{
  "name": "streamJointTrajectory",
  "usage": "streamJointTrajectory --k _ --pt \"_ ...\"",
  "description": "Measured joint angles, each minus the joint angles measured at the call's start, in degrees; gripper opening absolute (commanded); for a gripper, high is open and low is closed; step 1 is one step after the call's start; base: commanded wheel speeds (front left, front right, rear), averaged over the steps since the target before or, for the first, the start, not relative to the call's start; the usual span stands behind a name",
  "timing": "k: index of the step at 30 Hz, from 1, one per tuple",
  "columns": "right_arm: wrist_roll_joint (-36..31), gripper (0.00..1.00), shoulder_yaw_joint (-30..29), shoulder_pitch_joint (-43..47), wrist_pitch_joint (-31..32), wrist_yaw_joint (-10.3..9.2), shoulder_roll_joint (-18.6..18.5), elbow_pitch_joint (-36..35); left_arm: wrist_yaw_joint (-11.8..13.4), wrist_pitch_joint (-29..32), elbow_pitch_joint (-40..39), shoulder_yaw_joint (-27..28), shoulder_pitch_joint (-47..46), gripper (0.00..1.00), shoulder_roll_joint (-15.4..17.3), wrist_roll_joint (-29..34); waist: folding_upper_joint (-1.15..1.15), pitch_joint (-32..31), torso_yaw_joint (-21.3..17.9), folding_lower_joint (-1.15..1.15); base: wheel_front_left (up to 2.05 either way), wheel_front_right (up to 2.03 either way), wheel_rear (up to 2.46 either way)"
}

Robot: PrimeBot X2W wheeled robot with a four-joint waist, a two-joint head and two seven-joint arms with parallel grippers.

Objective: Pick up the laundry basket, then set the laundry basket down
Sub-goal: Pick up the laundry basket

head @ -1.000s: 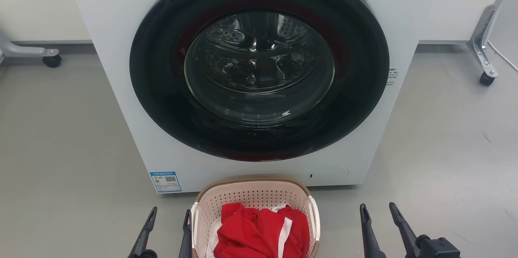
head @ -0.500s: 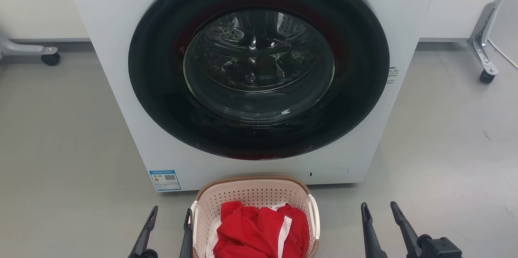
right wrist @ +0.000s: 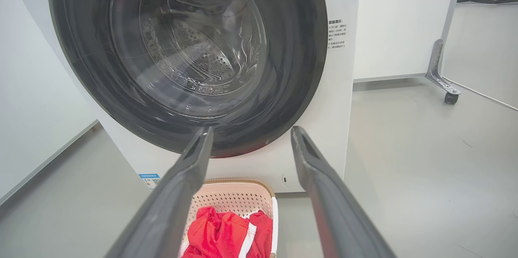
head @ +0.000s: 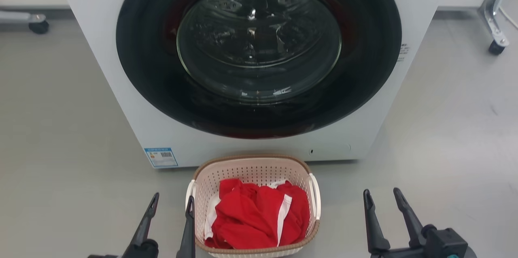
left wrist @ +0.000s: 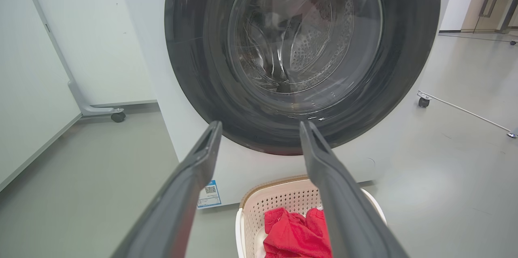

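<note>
Left hand [head: 173,198] beside laundry basket [head: 251,169], right hand [head: 382,191] well apart (both spread)

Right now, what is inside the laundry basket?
Inside the laundry basket lies a crumpled red garment with white trim. The basket's perforated far wall shows above it. The cloth hides most of the bottom, so anything under it cannot be seen.

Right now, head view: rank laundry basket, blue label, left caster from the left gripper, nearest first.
1. Laundry basket, right beside the left gripper.
2. Blue label, low on the washer.
3. Left caster, far back left.
</note>
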Motion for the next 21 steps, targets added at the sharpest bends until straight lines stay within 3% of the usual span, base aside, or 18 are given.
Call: streamJointTrajectory --k 8,21 --pt "-0.4 1.0 -1.1 -4.4 -0.1 1.01 -0.2 0.3 -0.2 0.0 0.5 0.3 -4.0 1.0 -0.3 0.0 0.0 5.8 0.1 0.01 0.0 0.0 0.0" --pt "-0.5 1.0 -3.2 -12.0 -0.2 1.08 -0.3 2.6 -0.6 0.0 4.5 1.1 -13.0 1.0 -1.3 -0.3 0.01 16.4 0.3 0.01 0.0 0.0 0.0"
